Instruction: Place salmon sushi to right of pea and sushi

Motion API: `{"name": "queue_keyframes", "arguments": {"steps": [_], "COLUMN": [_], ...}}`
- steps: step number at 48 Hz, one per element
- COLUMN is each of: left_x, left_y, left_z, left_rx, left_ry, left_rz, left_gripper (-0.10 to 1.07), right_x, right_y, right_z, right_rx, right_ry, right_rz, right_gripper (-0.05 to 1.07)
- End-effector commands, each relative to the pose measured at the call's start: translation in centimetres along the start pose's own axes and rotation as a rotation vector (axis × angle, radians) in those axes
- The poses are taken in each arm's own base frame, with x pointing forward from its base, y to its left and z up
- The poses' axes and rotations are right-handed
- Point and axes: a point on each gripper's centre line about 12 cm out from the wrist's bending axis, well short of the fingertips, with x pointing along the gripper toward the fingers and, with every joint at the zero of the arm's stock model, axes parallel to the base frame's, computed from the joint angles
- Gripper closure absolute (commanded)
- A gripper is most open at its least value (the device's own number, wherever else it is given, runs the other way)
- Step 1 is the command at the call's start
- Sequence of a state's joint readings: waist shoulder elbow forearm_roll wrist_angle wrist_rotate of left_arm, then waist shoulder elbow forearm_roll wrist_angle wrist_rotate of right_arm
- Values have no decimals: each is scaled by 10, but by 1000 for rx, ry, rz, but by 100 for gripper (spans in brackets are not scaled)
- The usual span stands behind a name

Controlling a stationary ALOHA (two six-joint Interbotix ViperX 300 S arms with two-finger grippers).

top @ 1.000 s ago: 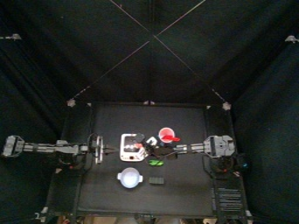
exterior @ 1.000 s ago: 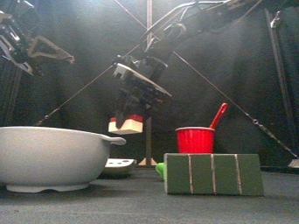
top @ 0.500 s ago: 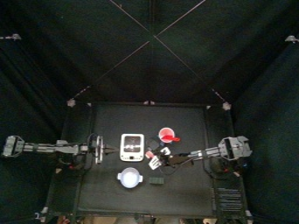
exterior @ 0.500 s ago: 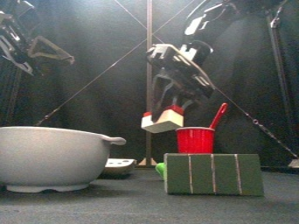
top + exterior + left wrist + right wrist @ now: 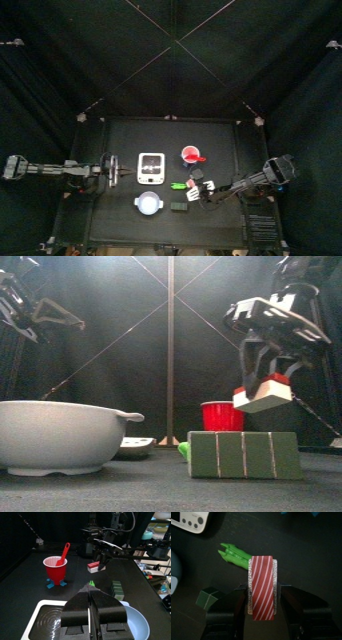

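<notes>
The salmon sushi (image 5: 262,582), red-orange with white stripes, hangs above the table between the jaws of my right gripper (image 5: 262,599), which is shut on it. In the front view the salmon sushi (image 5: 266,396) hangs to the right of the red cup (image 5: 222,416). Just beyond it on the table lies the green pea (image 5: 236,555), with the dark squarish sushi (image 5: 210,598) close by. From above, the salmon sushi (image 5: 198,188) is right of the pea (image 5: 178,186) and the sushi (image 5: 179,207). My left gripper (image 5: 90,594) rests shut at the table's left.
A grey-white bowl (image 5: 60,436) stands at the front left, next to the sushi. A white flat hot plate lies mid-table. The red cup (image 5: 194,155) holds a red spoon behind the pea. The table's right edge is near my right arm.
My right gripper has carried the salmon sushi from over the hot plate to the right and toward the front, past the red cup. The left arm has not moved.
</notes>
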State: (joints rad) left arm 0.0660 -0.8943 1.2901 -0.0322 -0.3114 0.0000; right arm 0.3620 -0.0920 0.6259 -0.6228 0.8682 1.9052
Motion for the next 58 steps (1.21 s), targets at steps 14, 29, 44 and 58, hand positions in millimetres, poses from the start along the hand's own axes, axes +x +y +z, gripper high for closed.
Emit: {"name": "queue_keyframes", "arguments": {"steps": [14, 29, 44, 58], "left_x": [1, 1, 1, 1], "left_y": [1, 2, 2, 2], "left_z": [5, 3, 3, 3], "left_rx": [-1, -1, -1, -4], "left_ry": [-17, -14, -13, -14], "left_rz": [7, 11, 12, 13], "left_gripper": [65, 65, 65, 65], "right_x": [1, 25, 34, 38], "right_y": [-13, -25, -21, -12], "right_z": [-23, -46, -53, -58], "right_rx": [263, 355, 346, 350], "right_ry": [-51, -84, -78, -70], "right_rz": [-36, -119, -142, -143], "right_gripper": [46, 46, 46, 46]}}
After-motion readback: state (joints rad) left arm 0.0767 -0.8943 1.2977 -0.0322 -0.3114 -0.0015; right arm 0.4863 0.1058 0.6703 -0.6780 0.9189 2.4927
